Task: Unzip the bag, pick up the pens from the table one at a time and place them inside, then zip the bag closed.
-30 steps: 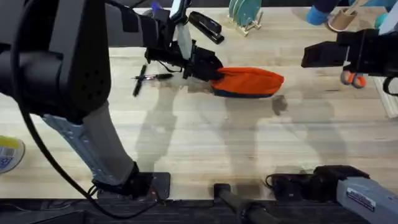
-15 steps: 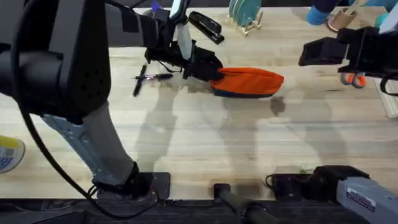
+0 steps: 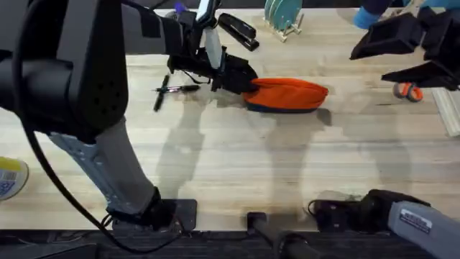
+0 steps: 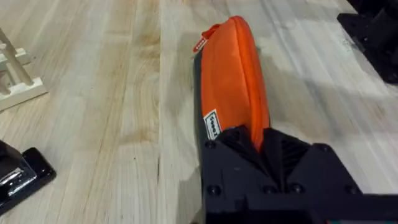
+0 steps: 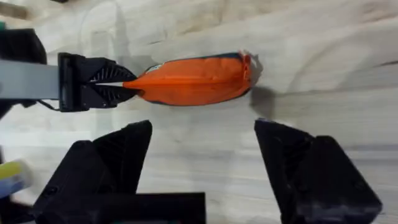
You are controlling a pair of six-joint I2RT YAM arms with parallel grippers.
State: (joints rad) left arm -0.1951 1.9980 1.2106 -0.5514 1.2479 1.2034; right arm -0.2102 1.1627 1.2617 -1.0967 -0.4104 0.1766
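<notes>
Left claw [image 3: 243, 78] is clamped on the near-left end of the bag [image 3: 287, 94], fingers pressed together on the orange fabric; left wrist view shows the bag [image 4: 231, 81] running away from the claw [image 4: 264, 146], zipper seam up, a small white tag on its side and a red tab at the far end. Bag lies flat on the counter [image 3: 237, 158], long axis left-right, navy edge along the near side. It looks closed.

Two pens [image 3: 172, 89] lie on the counter left of the bag, just beyond the left arm's wrist: one roughly horizontal, one angled down-left, their ends near or crossing; cannot tell if they touch. Well apart from the bag.

Right claw [image 3: 402, 54] is raised at upper right, fingers spread wide, holding nothing. In the right wrist view its two black fingers [image 5: 99, 168] frame bare counter, with the bag [image 5: 193, 79] farther off and the left claw [image 5: 121, 87] pinching the bag's end.

Black stapler [image 3: 237, 30] sits at the far edge behind the left arm; it also shows at the edge of the left wrist view [image 4: 18, 177]. A rack with teal plates [image 3: 282, 16] stands beside it. A yellow-and-white roll [image 3: 11, 178] sits at the left edge. A small orange item [image 3: 407, 91] lies under the right arm, partly hidden.
</notes>
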